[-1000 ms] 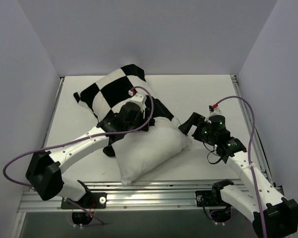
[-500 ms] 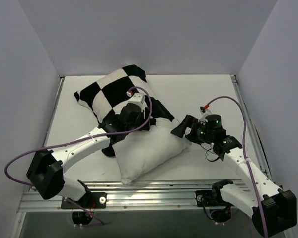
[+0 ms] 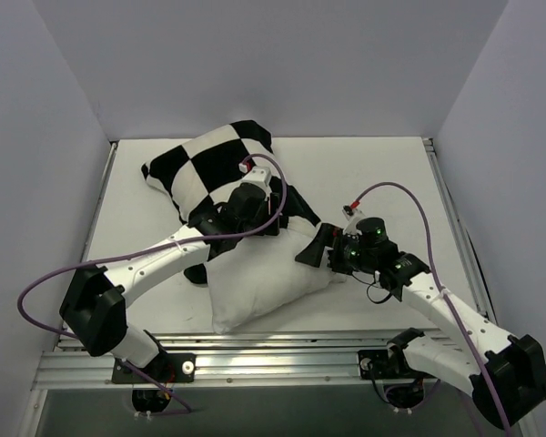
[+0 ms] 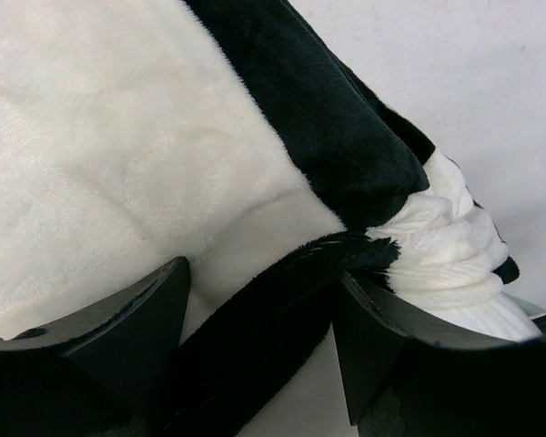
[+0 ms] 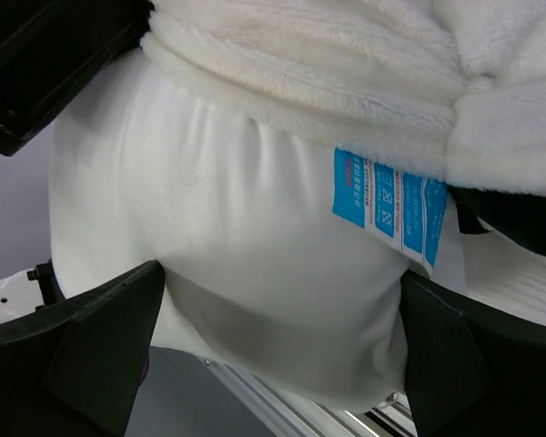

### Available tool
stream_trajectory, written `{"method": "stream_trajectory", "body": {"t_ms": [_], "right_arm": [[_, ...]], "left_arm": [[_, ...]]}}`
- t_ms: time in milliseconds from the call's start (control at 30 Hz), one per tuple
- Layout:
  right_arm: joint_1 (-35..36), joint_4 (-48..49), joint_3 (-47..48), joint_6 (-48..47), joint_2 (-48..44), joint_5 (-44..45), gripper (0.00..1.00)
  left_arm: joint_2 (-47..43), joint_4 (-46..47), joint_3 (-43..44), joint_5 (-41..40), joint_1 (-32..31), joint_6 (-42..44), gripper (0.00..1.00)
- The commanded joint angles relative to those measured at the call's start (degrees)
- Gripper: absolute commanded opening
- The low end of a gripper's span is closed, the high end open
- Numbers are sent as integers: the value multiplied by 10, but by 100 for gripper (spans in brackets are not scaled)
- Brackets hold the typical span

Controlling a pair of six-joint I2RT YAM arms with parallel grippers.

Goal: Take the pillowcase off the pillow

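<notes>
The black and white checkered pillowcase [image 3: 209, 164] lies at the back left and still covers the far end of the plain white pillow [image 3: 264, 282]. The pillow sticks out toward the front edge. My left gripper [image 3: 259, 223] sits at the pillowcase's open edge. In the left wrist view my left gripper [image 4: 264, 346] is open around the black hem [image 4: 282, 300]. My right gripper [image 3: 311, 250] is open at the pillow's right end. In the right wrist view my right gripper [image 5: 282, 355] has the white pillow [image 5: 246, 264] bulging between the spread fingers, with a blue care tag [image 5: 387, 205] just above.
The white table [image 3: 382, 173] is walled at the back and on both sides. A metal rail [image 3: 291, 350] runs along the front edge, just below the pillow's near corner. Purple cables loop off both arms.
My right gripper has moved left and now straddles the pillow's right end. My left gripper and the pillowcase have shifted slightly back and to the right.
</notes>
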Motion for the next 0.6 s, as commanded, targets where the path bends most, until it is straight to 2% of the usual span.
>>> {"method": "stream_trajectory", "body": {"t_ms": [0, 67, 100, 200, 267, 333, 367, 433, 567], "right_arm": [[17, 45, 5, 12, 37, -30, 94], [17, 39, 10, -17, 55, -17, 76], [17, 24, 20, -26, 57, -7, 46], [17, -15, 35, -60, 51, 25, 8], [16, -31, 49, -77, 39, 38, 0], [17, -51, 65, -105, 35, 49, 0], [17, -65, 72, -113, 33, 54, 0], [17, -77, 89, -134, 33, 66, 0], [18, -90, 106, -153, 33, 73, 0]], "left_arm": [[27, -43, 19, 18, -6, -3, 70], [25, -60, 39, 20, -6, 13, 70], [23, -66, 48, 20, -6, 23, 70], [19, -92, 102, 43, -4, 110, 71], [33, -125, 164, 77, -4, 193, 75], [52, -167, 215, 105, -4, 266, 77], [77, -183, 266, 134, -4, 281, 77], [104, -222, 315, 166, -3, 333, 77], [206, -296, 433, 227, -3, 377, 78]]}}
